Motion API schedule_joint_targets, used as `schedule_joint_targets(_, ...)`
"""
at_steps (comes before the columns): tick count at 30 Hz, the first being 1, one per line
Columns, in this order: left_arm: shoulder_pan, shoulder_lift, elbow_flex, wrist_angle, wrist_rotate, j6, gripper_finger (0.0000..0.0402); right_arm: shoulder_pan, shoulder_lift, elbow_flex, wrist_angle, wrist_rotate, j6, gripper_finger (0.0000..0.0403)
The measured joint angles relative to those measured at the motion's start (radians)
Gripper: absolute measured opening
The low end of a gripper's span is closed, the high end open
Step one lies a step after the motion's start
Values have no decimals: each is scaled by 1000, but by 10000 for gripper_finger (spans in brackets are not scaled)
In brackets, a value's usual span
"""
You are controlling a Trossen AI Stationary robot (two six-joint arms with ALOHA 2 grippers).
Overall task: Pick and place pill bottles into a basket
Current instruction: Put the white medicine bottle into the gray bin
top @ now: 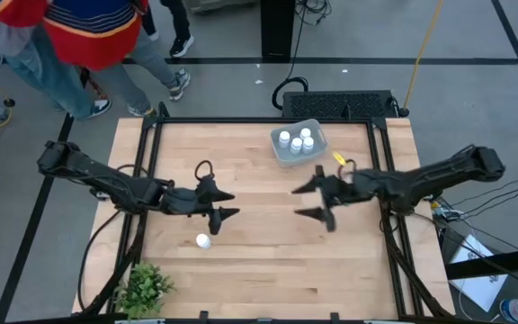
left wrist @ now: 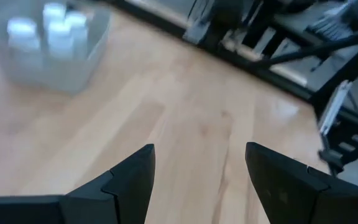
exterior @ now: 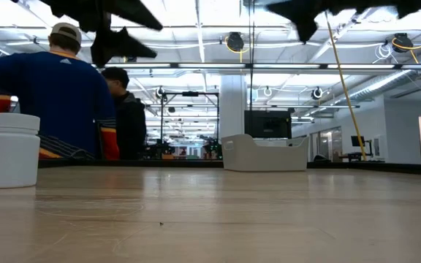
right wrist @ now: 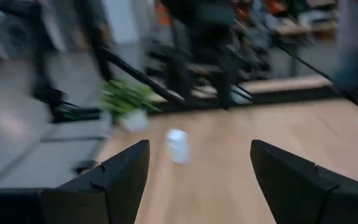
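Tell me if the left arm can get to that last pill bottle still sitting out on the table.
Probably yes. The lone pill bottle stands upright on bare wood just beside the left end effector, which is open and raised above the table. Nothing lies between them; the right end effector is well off to the other side.

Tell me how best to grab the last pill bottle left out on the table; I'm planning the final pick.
The bottle stands upright, alone on bare wood, just below the open left gripper. Coming straight down and closing on the round body just under the cap looks safest: nothing crowds it, and the plant sits well away.
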Motion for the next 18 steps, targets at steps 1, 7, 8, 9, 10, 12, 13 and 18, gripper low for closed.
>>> schedule_joint_targets(1, -3, 7, 6, -31, 4, -32, 258, 31, -31, -24, 19, 14, 0, 272)
schedule_joint_targets(7, -43, 55, 48, -221, -28, -230, 258, 193, -171, -79, 121, 82, -30, 272)
schedule_joint_targets(8, -53, 61, 61, -244, -31, -251, 258, 216, -188, -83, 141, 71, -31, 272)
schedule_joint_targets(9, -62, 68, 78, -259, -38, -276, 258, 238, -201, -88, 158, 69, -32, 272)
schedule_joint_targets(10, -76, 74, 100, -274, -40, -311, 258, 260, -212, -91, 170, 61, -35, 272)
schedule_joint_targets(12, -106, 87, 155, -371, -37, -374, 257, 298, -228, -93, 176, 47, -50, 272)
schedule_joint_targets(13, -121, 98, 193, -450, -37, -404, 257, 314, -234, -93, 180, 47, -59, 272)
schedule_joint_targets(18, -189, 161, 378, -904, -45, -637, 257, 357, -238, -93, 216, 50, -108, 272)
